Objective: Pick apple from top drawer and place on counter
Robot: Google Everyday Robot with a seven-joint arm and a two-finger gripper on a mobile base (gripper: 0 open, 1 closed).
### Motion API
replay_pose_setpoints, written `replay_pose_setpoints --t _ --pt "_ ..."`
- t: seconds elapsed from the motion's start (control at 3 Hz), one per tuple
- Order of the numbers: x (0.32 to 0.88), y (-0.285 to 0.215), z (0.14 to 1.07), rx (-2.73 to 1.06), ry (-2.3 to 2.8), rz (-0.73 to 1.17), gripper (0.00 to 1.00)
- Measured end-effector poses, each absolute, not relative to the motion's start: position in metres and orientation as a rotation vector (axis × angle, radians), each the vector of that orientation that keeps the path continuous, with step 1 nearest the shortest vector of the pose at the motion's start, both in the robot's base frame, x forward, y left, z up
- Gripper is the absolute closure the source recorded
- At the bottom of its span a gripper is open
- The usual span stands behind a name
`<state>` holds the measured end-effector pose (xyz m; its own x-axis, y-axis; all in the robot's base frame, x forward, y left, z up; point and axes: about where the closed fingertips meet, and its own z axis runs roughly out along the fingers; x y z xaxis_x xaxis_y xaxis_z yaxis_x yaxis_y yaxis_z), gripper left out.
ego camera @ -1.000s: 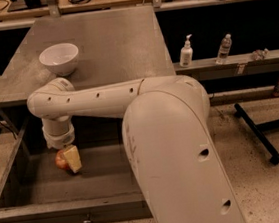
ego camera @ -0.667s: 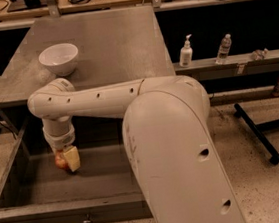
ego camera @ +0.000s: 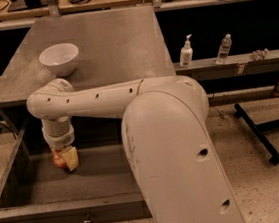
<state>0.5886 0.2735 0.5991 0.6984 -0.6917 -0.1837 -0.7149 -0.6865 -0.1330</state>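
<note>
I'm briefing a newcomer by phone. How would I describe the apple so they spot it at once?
Find the grey counter with the white bowl; below its front edge the top drawer stands pulled open. Inside, at the picture's left, right in the robot's claw, is the apple, the only small, round, red-orange thing there.

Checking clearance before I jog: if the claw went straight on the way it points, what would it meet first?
The claw points down into the open dark grey top drawer. The small red-orange apple sits between its fingers, so it would meet the drawer's floor first.
</note>
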Motion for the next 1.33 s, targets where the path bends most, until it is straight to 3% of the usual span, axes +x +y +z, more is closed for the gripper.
replay_pose_setpoints --t 1.33 --pt "0.5885 0.2735 0.5994 -2.713 1.136 0.176 1.00"
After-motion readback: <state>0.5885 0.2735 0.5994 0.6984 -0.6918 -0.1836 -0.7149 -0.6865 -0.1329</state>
